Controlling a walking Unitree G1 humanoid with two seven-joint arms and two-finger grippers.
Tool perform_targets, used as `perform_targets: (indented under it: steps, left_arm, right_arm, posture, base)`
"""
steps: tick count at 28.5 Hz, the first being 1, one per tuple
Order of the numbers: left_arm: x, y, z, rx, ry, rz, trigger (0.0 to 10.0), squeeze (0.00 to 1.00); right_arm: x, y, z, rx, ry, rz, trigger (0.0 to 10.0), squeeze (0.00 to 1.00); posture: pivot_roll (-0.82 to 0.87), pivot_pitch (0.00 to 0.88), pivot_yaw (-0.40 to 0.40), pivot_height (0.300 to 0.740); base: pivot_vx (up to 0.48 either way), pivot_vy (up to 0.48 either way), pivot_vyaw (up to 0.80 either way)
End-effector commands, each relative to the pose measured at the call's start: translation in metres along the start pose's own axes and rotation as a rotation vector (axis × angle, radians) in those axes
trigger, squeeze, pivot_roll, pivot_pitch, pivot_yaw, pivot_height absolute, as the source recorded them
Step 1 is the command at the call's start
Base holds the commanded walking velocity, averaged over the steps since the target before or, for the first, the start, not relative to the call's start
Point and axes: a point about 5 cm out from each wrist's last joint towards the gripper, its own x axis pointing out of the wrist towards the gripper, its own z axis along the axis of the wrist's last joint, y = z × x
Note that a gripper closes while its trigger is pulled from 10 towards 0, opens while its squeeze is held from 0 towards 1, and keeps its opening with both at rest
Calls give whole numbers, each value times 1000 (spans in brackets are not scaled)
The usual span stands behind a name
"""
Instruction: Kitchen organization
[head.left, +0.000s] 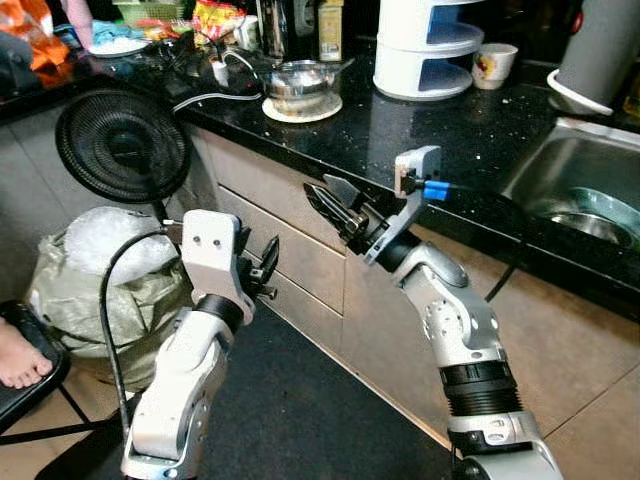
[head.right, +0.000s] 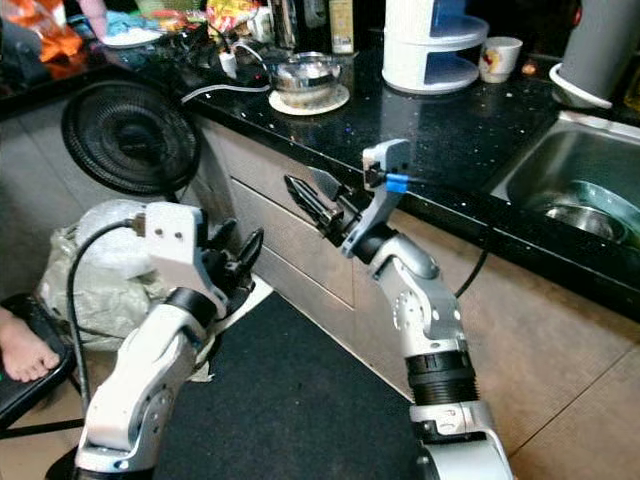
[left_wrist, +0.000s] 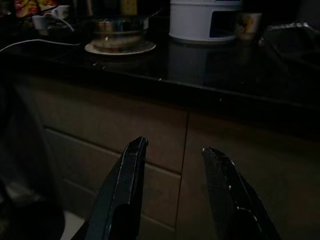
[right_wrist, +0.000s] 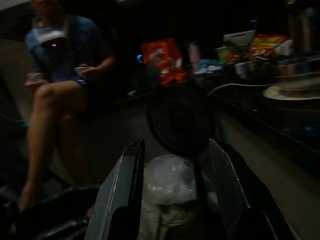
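Observation:
On the black counter (head.left: 440, 130) a steel bowl (head.left: 300, 82) rests on a pale plate, with a white tiered container (head.left: 425, 45) and a small cup (head.left: 493, 65) behind it. My right gripper (head.left: 320, 192) is raised in front of the counter edge, below the bowl. It points left, open and empty (right_wrist: 176, 145). My left gripper (head.left: 258, 250) hovers lower, in front of the beige drawer fronts (head.left: 290, 250). It faces the cabinet and is open with nothing between its fingers (left_wrist: 175, 147).
A steel sink (head.left: 575, 180) holding dishes lies at the right. Left of the cabinets a black fan (head.left: 122, 145) stands above a stuffed plastic bag (head.left: 105, 270). A dark mat (head.left: 300, 410) covers the floor. A seated person (right_wrist: 65, 65) is nearby, with a foot (head.left: 20, 358) at far left.

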Motion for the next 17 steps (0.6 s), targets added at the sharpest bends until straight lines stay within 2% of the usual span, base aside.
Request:
perform_targets:
  steps: [1, 17]
  left_arm:
    - [-2, 4, 2, -13, -12, 16, 10000, 0]
    - [-1, 2, 3, -18, -24, -11, 10000, 0]
  right_arm:
    - [1, 2, 1, -12, -7, 2, 10000, 0]
    - [9, 16, 18, -31, -69, 98, 10000, 0]
  posture:
    - [61, 0, 7, 740]
    - [63, 0, 8, 740]
  base:
    - [289, 0, 0]
    - [355, 0, 32]
